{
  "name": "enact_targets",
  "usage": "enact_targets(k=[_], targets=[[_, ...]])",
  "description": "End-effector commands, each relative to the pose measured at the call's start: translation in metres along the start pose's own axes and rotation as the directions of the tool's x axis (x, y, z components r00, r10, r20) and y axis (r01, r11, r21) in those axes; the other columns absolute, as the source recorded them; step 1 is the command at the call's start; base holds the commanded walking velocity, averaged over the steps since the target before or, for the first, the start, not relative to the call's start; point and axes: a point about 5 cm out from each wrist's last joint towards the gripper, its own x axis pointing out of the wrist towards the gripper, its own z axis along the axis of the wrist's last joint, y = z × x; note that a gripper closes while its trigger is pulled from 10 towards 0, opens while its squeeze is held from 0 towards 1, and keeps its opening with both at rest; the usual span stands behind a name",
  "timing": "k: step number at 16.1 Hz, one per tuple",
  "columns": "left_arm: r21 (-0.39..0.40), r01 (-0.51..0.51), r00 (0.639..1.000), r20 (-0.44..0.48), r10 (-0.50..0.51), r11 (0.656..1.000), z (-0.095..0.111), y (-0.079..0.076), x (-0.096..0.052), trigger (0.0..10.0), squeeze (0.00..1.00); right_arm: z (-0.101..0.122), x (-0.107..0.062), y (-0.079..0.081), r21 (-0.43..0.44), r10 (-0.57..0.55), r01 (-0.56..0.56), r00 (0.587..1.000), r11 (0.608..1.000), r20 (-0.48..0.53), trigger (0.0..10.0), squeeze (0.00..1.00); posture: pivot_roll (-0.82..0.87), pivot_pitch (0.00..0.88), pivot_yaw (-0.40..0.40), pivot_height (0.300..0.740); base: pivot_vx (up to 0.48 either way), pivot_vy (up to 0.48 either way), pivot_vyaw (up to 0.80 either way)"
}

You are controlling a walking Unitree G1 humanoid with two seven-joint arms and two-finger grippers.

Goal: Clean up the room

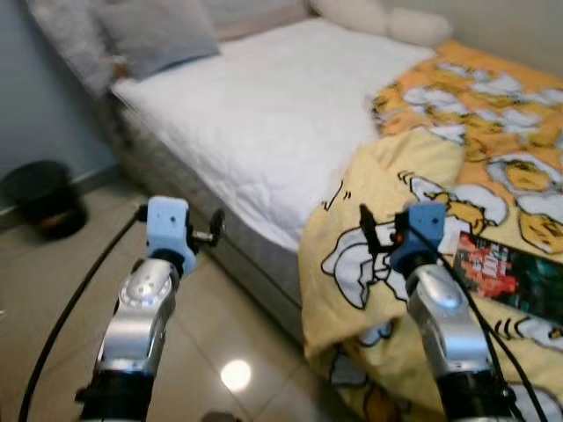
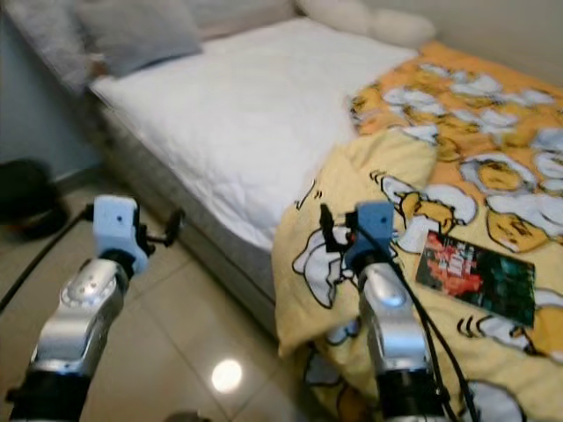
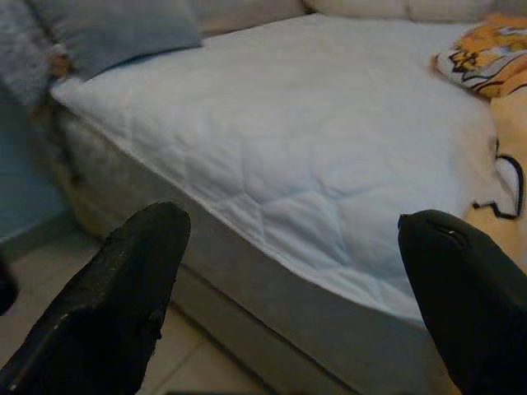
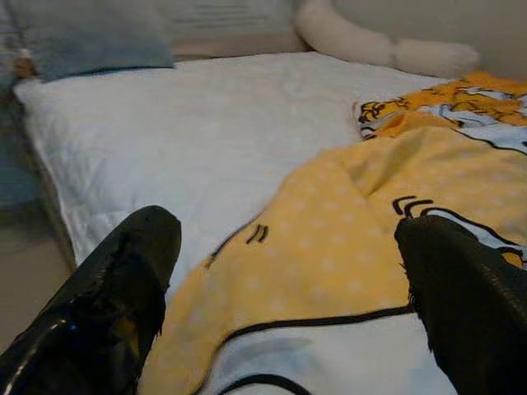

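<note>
A yellow cartoon-print blanket [image 1: 457, 176] lies bunched over the right half of the bed and hangs over its near edge. The white quilted mattress [image 1: 264, 114] is bare on the left. A book with a red and dark green cover [image 1: 510, 272] rests on the blanket at the right. My left gripper [image 3: 296, 304] is open and held up over the tiled floor, short of the bed's side. Over the hanging blanket edge my right gripper [image 4: 288, 304] is open, with nothing between its fingers.
A grey pillow [image 1: 158, 35] and a long white bolster [image 1: 378, 18] lie at the head of the bed. A dark round bin [image 1: 44, 198] stands on the floor by the blue wall at the left. Beige tiles [image 1: 229, 352] run along the bed.
</note>
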Motion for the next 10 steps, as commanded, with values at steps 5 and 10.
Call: enact_targets(k=[5, 10], targets=[[0.007, 0.023, 1.0, 0.004, -0.023, 1.0, 0.0011, -0.0082, 0.0021, 10.0, 1.0, 0.0001, -0.0004, -0.0129, 0.017, -0.068, 0.068, 0.998, 0.998, -0.003, 10.0, 1.0, 0.05, 0.0, -0.007, 0.74, 0.0, -0.436, 0.0], [0.035, 0.066, 0.998, -0.002, -0.066, 0.997, -0.0017, -0.0131, 0.0, 10.0, 1.0, -0.0017, -0.0017, -0.0129, 0.023, -0.067, 0.067, 0.998, 0.997, -0.012, 10.0, 1.0, 0.05, 0.0, -0.011, 0.74, 0.0, -0.32, 0.0]])
